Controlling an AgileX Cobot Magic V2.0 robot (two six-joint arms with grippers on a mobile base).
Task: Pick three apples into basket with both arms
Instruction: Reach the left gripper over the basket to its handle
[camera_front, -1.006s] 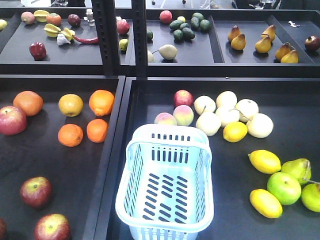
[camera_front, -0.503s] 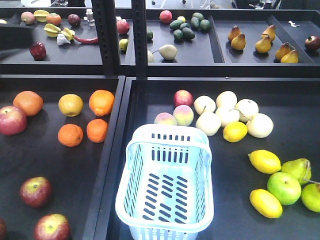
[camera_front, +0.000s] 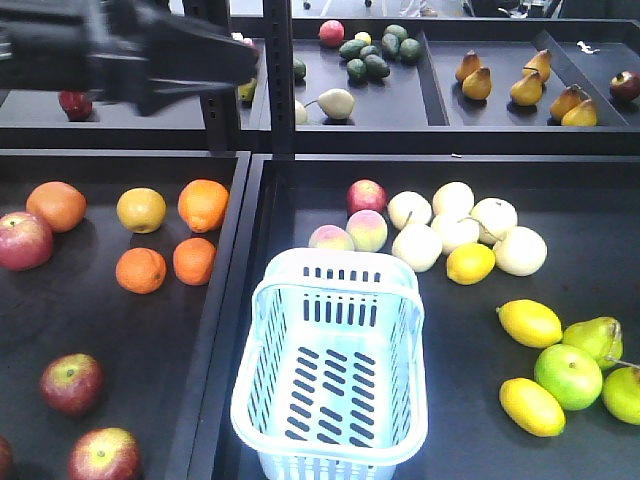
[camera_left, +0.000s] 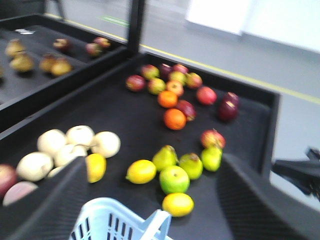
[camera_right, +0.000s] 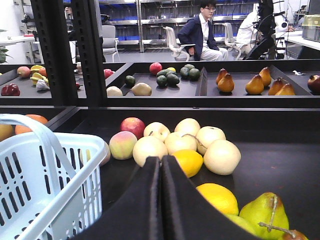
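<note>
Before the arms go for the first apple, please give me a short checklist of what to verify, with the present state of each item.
1. Basket upright and empty: ok.
2. Two dark red apples lie free in the near left tray: ok.
3. Third dark red apple: cannot tell, only a sliver shows at the picture's edge.
4. Left hand open for a grasp: ok, its jaws stand wide apart.
5. Right hand open: not ok, its jaws are pressed together on nothing.
6. Left arm over the apples: not ok, it shows blurred before the back shelf.
</note>
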